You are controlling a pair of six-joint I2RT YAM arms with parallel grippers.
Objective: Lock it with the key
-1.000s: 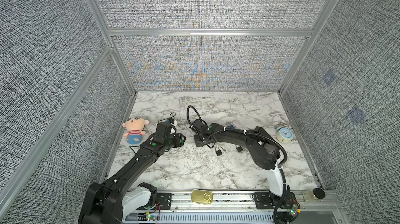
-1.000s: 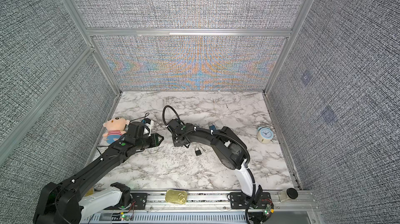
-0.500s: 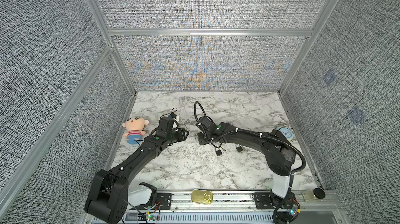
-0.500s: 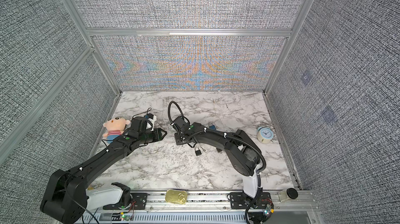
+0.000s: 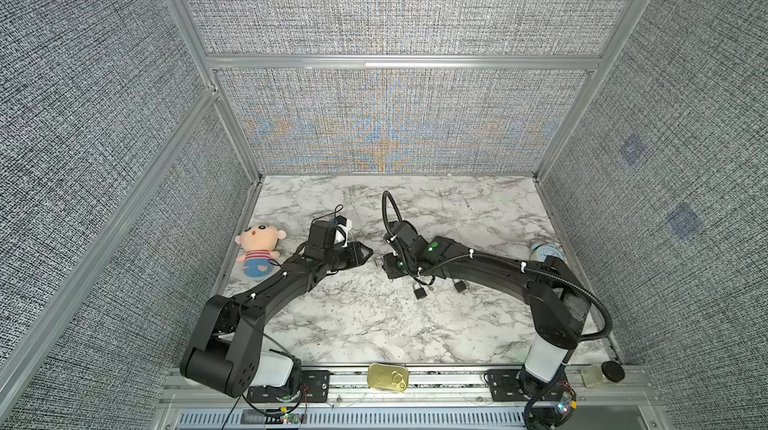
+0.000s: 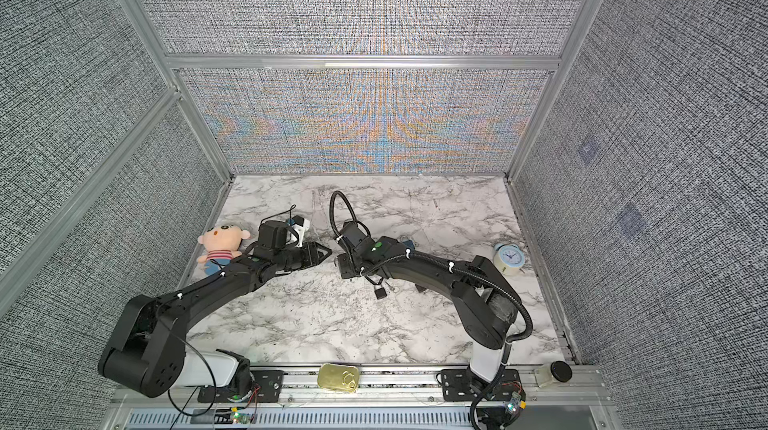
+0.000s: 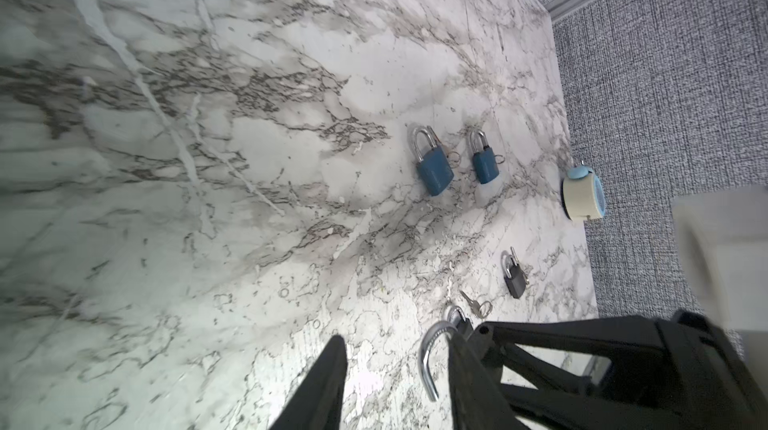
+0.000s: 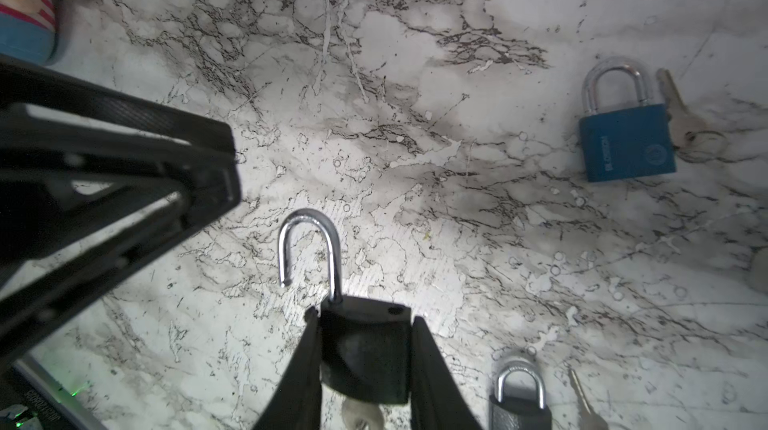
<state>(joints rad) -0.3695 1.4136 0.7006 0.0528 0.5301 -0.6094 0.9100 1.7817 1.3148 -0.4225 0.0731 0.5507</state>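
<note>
Padlock [image 8: 365,349] clamped by body between right fingers [image 8: 432,374] over worktop [image 8: 415,74], shackle [image 8: 309,240] swung open, presented outward; key [image 8: 361,415] seated beneath. Left fingers [image 7: 328,382] spread apart near shackle, seemingly poised for pressing it shut.

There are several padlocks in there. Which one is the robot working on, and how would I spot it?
Look at the middle of the marble table. There the right gripper pinches a black padlock by its body. Unlike the blue padlocks and the other black padlocks lying nearby with their loops closed, its silver shackle is swung open.
</note>
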